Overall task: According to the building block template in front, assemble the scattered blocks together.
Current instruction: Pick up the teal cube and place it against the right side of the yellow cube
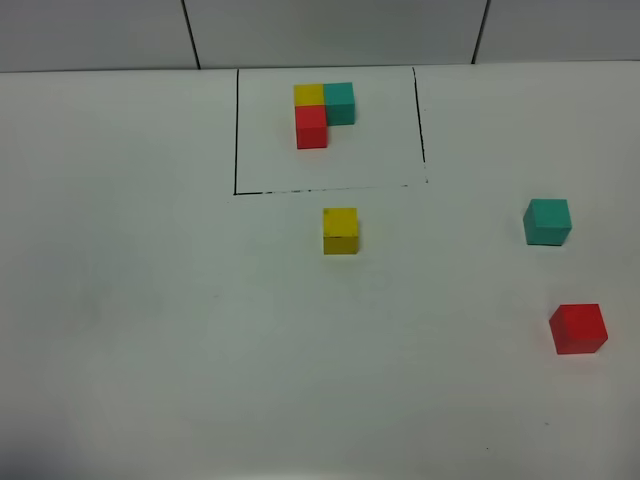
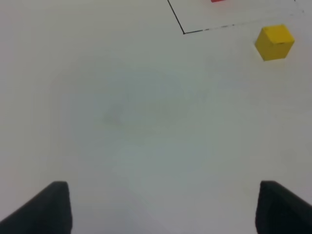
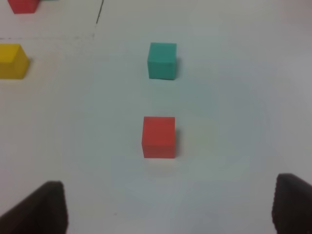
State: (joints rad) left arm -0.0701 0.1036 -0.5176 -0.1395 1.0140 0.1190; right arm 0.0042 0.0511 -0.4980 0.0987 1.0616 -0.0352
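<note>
Bright even light, faint soft shadows, wrist views slightly blurred

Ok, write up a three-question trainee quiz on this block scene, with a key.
1. True or false: the loose yellow cube lies inside the drawn black rectangle.
2. Which loose cube lies nearest the right pincer? A yellow, B teal, C red.
3. Fill in: the corner block of the template is ___.

Key: 1 false, it lies just outside. 2 C, the loose red cube. 3 yellow.
</note>
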